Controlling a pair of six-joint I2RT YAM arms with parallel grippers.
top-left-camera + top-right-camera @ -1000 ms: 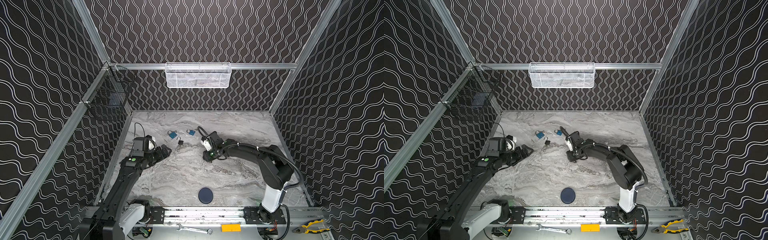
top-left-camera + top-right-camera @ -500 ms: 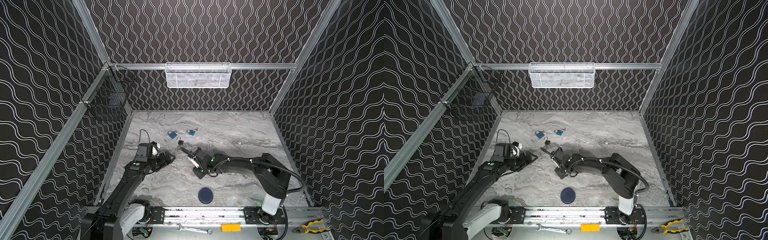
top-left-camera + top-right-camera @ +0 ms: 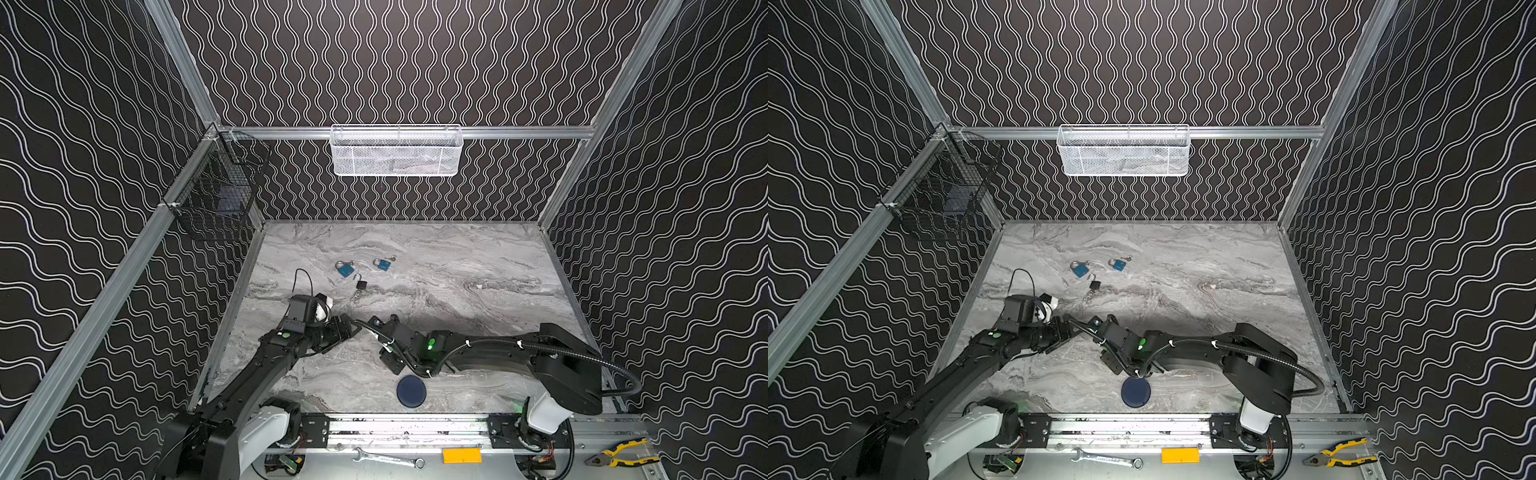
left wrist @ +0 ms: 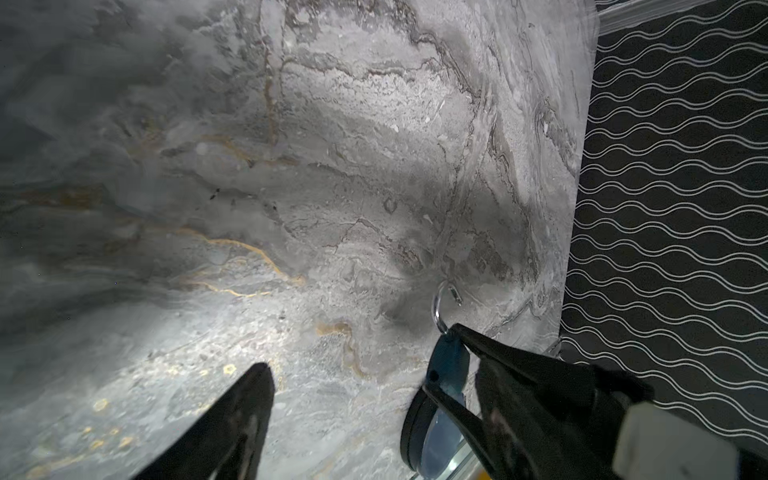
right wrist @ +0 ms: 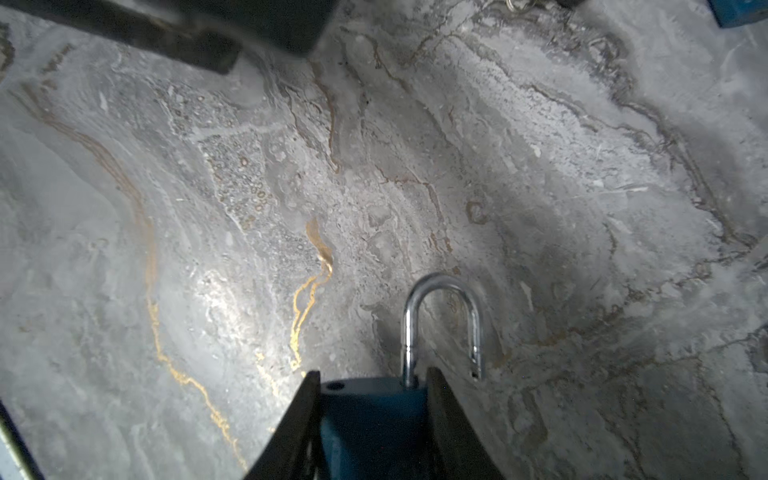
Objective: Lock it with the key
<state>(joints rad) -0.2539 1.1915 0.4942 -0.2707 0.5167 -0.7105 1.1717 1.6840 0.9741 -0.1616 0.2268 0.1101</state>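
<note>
Right gripper (image 5: 372, 376) holds a blue padlock (image 5: 374, 419); left gripper (image 3: 347, 328) faces it.
The right jaws clamp the padlock's body just beyond the dark disc (image 3: 411, 390) on the tabletop (image 3: 478, 266). One leg of the shackle (image 5: 440, 286) is out of the body. The left jaws stand wide apart, gripping nothing, beyond the disc and to its left. Spare blue padlocks (image 3: 345, 270) and a black padlock (image 3: 361, 285) lie well beyond the disc.
</note>
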